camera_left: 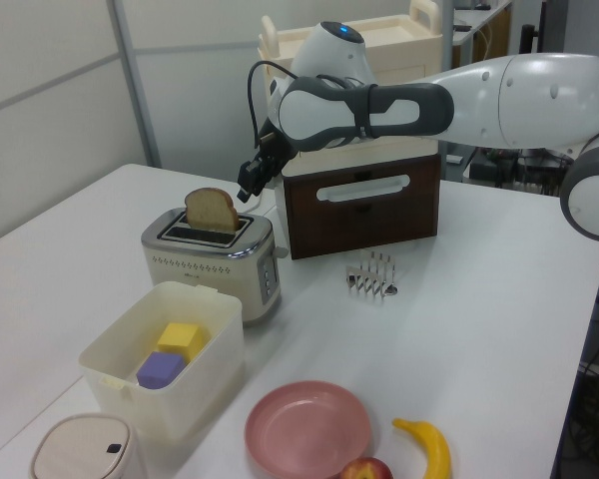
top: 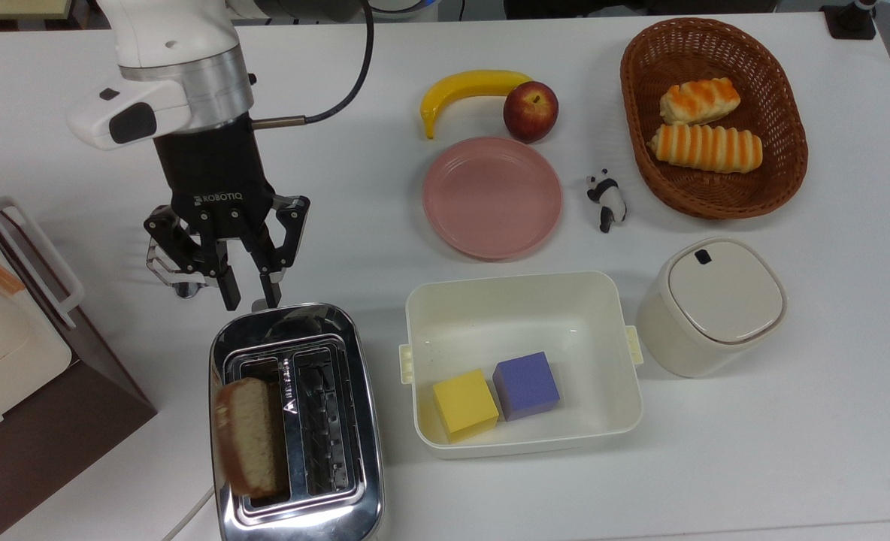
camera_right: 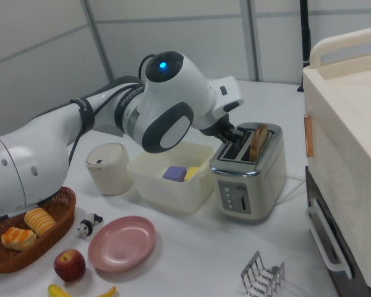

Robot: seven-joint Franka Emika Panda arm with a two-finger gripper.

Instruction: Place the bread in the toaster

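The bread (top: 247, 436) (camera_left: 212, 209) (camera_right: 258, 141) stands upright in one slot of the chrome toaster (top: 336, 421) (camera_left: 215, 259) (camera_right: 250, 179), the slot at the top view's left, with its rounded top sticking out. My gripper (top: 249, 289) (camera_left: 248, 188) hangs open just above the toaster's end nearest the arm, holding nothing and clear of the slice. In the right view the arm's wrist covers most of the gripper. The other slot is dark and bare.
A cream tub (top: 524, 300) with a yellow and a purple cube sits right of the toaster in the top view. A pink plate (top: 491, 197), banana (top: 467, 86), apple (top: 530, 111), panda figure (top: 606, 199), basket (top: 783, 173) of rolls, lidded bin (top: 708, 304), wire toast rack (camera_left: 371, 273) and brown cabinet (camera_left: 364, 205) surround them.
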